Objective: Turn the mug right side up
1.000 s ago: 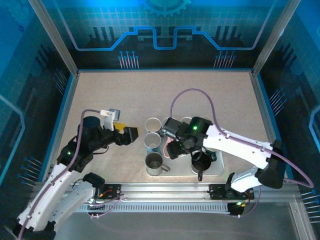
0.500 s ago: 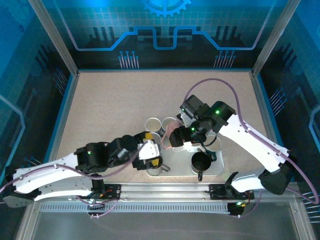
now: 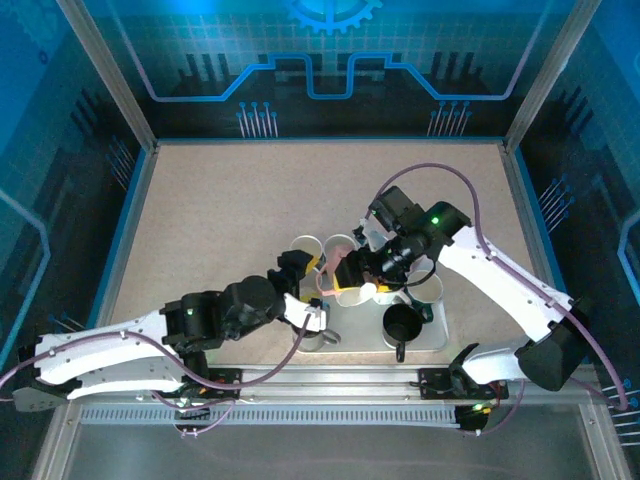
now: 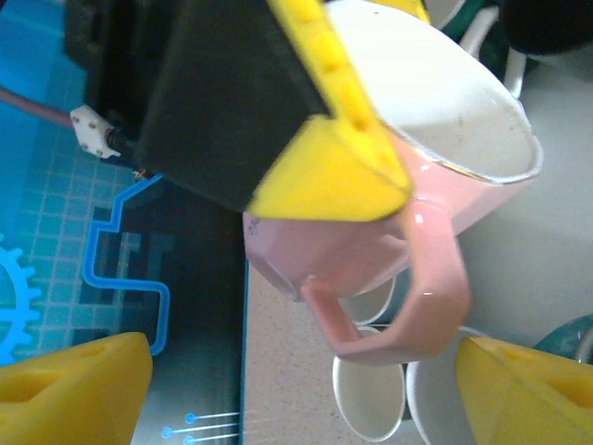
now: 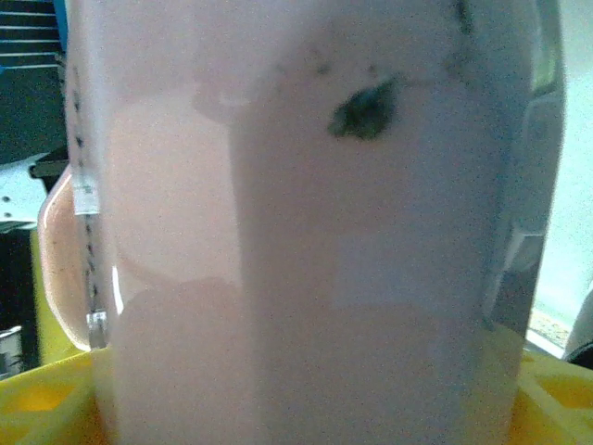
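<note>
**Pink mug (image 3: 340,270) clamped in right gripper (image 3: 353,282) above the tray (image 3: 362,328)**

Pink mug is off the surface. The top camera has it over the tray's far-left part.

Right gripper's jaws are closed on the mug body. The left wrist camera shows one yellow pad (image 4: 338,171) pressed flat on the outer wall just under the rim. The right wrist camera has the pink wall sitting tight between its own yellow fingers.

Mug is tilted, and its white inside and rim are visible from the left wrist camera. Can't tell the exact angle.

Handle (image 4: 408,297) sticks out toward the left gripper (image 4: 306,385). Left gripper's jaws are wide open, with the yellow tips either side of the handle and apart from it. Left arm reaches in across the tray's near-left corner.

Black mug (image 3: 401,324) stands on the tray's near-right part, mouth up.

Two white mugs (image 3: 306,247) sit mouth up by the tray's far-left corner. Can't tell whether they are on the tray or just off it.
</note>
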